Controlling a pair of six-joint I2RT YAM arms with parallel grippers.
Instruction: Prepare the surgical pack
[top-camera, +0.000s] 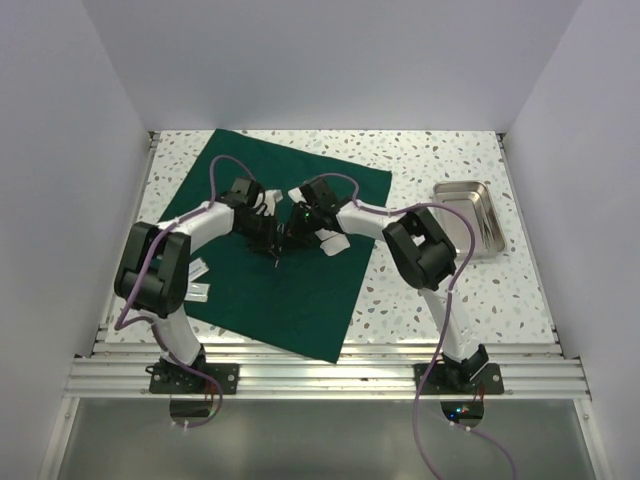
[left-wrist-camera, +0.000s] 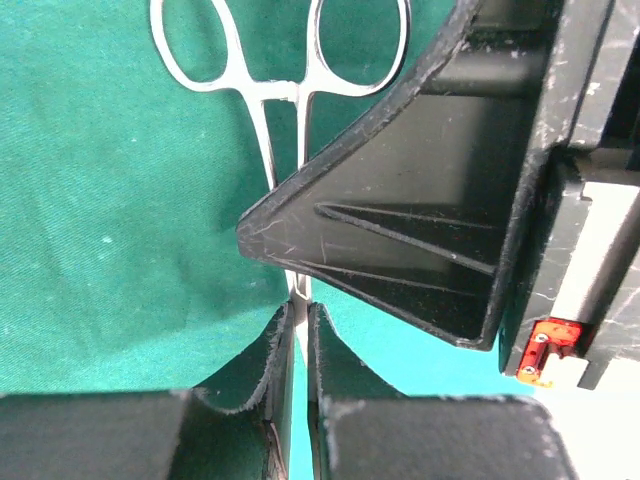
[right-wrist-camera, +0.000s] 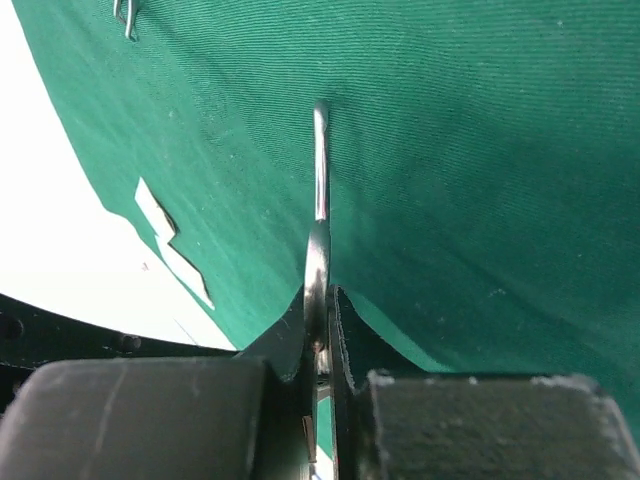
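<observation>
The dark green cloth (top-camera: 290, 295) lies flat on the table. My left gripper (top-camera: 266, 230) and right gripper (top-camera: 288, 238) meet above its middle. In the left wrist view my left gripper (left-wrist-camera: 298, 318) is shut on the thin end of steel forceps (left-wrist-camera: 282, 130), whose ring handles point away. A finger (left-wrist-camera: 400, 230) of my right gripper crosses over the forceps' shaft. In the right wrist view my right gripper (right-wrist-camera: 325, 305) is shut on a thin metal instrument (right-wrist-camera: 319, 190) seen edge-on. I cannot tell whether it is the same forceps. The steel tray (top-camera: 470, 215) sits off the cloth at the right.
Small white packets lie at the cloth's left edge and also show in the right wrist view (right-wrist-camera: 170, 245). Another metal instrument (right-wrist-camera: 125, 15) lies on the cloth far off. White walls enclose the speckled table (top-camera: 430, 290).
</observation>
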